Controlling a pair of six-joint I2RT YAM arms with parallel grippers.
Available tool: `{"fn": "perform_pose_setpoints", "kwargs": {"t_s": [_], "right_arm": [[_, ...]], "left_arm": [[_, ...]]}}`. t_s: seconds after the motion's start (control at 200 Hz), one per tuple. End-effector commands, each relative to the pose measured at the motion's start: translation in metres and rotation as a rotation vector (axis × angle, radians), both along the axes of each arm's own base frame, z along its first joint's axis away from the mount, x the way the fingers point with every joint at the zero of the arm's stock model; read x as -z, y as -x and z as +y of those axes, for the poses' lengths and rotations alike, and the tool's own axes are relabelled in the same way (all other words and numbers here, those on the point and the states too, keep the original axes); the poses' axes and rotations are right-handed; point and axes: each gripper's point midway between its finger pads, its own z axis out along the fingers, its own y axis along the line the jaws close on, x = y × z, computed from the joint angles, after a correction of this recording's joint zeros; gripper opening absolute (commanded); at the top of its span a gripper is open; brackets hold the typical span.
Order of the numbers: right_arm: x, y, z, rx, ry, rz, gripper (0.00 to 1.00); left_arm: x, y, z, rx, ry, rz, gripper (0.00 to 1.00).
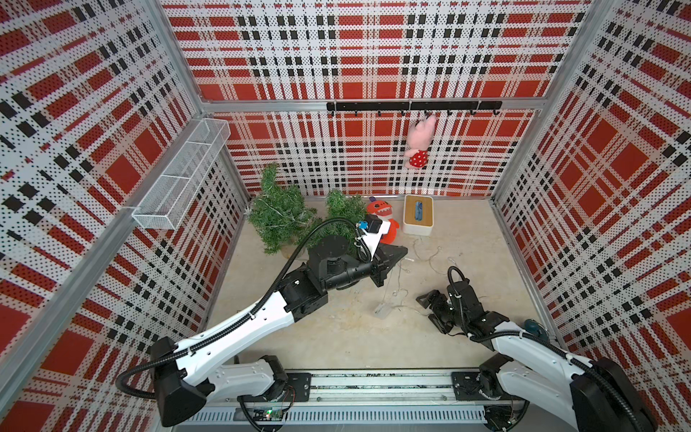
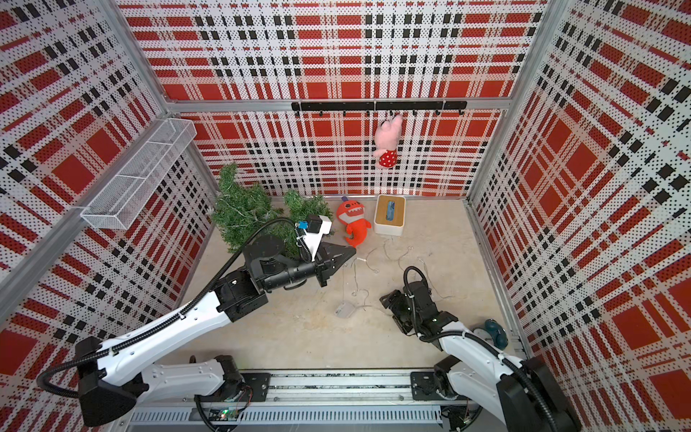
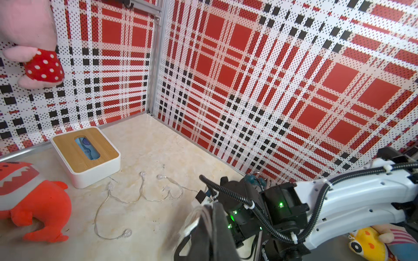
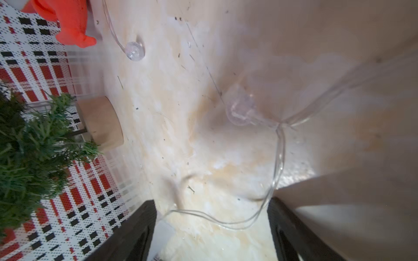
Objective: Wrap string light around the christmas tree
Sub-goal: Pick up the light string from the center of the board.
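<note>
Both top views: the christmas tree point(image 1: 278, 215) stands in the far left corner, half hidden behind the left arm. The left gripper point(image 1: 403, 253) is clamped tight, and a pale strand of the string light point(image 1: 397, 278) drops from it to the battery box point(image 1: 381, 309) on the floor.

Left wrist view: more wire loops over the floor beside the tissue box point(image 3: 86, 156).

Right wrist view: the right gripper point(image 4: 212, 226) is spread wide, low over the floor. Wire runs between its fingers, and nothing is held.
</note>
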Motion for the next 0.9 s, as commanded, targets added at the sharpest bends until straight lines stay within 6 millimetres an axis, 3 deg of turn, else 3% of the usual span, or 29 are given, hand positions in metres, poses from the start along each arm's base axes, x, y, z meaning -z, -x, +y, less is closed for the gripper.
{"fn": "perform_pose_setpoints", "kwargs": {"t_s": [0.0, 0.2, 0.521, 0.596, 0.731, 0.807, 0.892], "right_arm": [[-0.004, -0.009, 0.013, 0.047, -0.091, 0.004, 0.82], [-0.005, -0.026, 0.013, 0.15, -0.155, -0.038, 0.79], [-0.019, -0.069, 0.002, 0.323, -0.192, -0.162, 0.66], [-0.021, -0.075, 0.001, 0.34, -0.2, -0.177, 0.57], [-0.039, -0.083, 0.004, 0.3, -0.191, -0.245, 0.28], [-0.061, -0.089, 0.003, 0.248, -0.137, -0.3, 0.2], [-0.099, -0.099, -0.002, 0.193, -0.039, -0.397, 0.13]], "left_arm": [[-0.031, 0.006, 0.006, 0.001, 0.021, -0.044, 0.0], [-0.05, 0.004, 0.013, -0.034, 0.016, -0.06, 0.0], [-0.062, 0.012, 0.028, -0.054, 0.036, -0.05, 0.0], [-0.062, 0.013, 0.034, -0.065, 0.036, -0.049, 0.0], [-0.051, 0.013, 0.045, -0.092, 0.007, -0.038, 0.0], [-0.041, 0.011, 0.058, -0.123, 0.005, -0.025, 0.0], [-0.026, 0.005, 0.078, -0.175, 0.005, -0.008, 0.0]]}}
